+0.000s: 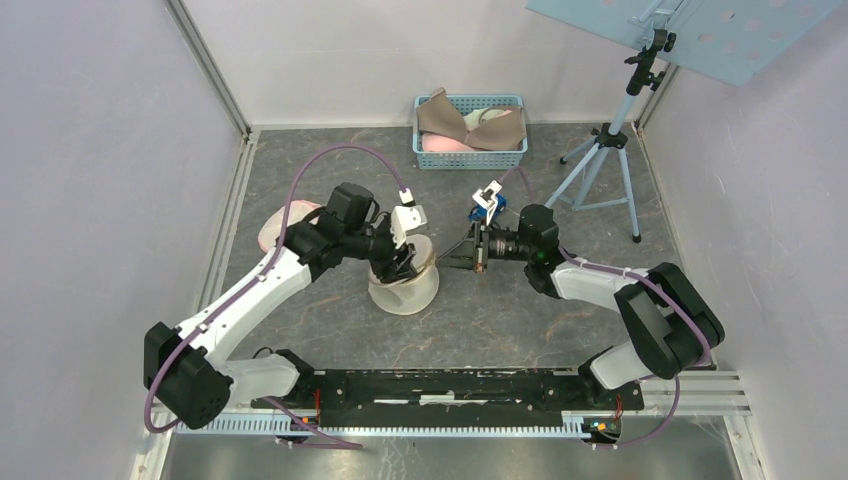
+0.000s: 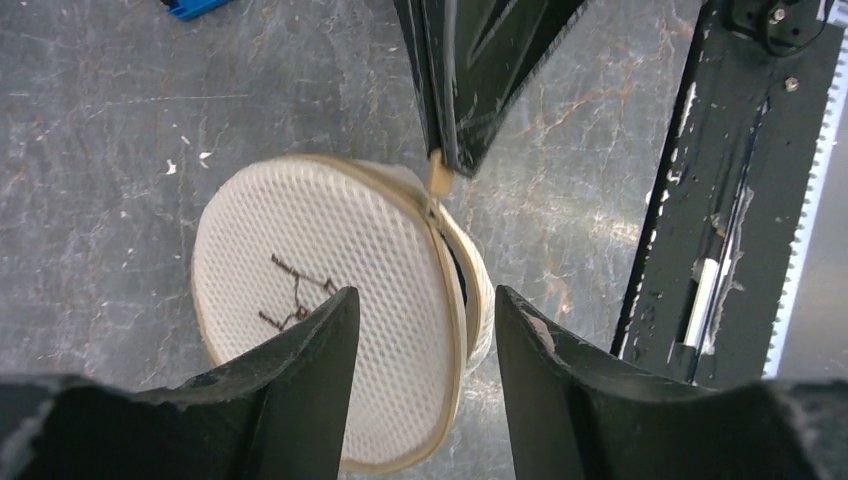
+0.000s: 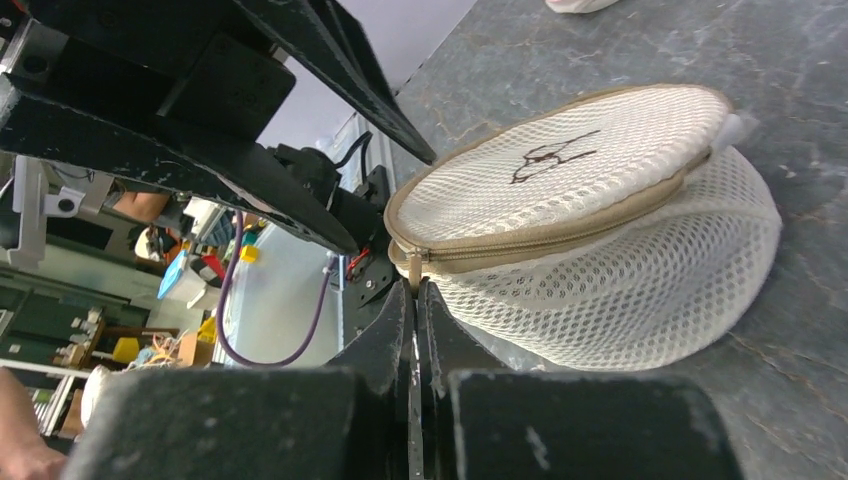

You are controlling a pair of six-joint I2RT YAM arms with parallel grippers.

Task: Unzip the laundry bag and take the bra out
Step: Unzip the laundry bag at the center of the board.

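Round white mesh laundry bag (image 1: 405, 285) with a beige zipper band lies on the grey table (image 1: 500, 320), between the two grippers. The right gripper (image 3: 414, 300) is fully closed and pinches the small tan zipper pull (image 3: 411, 268) at the bag's rim. The left gripper (image 2: 425, 300) hangs partly open just above the bag's flat face and holds nothing. This face looks up, a little tilted, and the pull side points toward the right arm.

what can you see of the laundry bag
The laundry bag is a round, domed pouch of white mesh with tan trim and a tan zipper around its rim, with a dark line drawing on its flat, tilted face. It rests on the grey table. The right gripper pinches its zipper pull; the left gripper hovers open above it.
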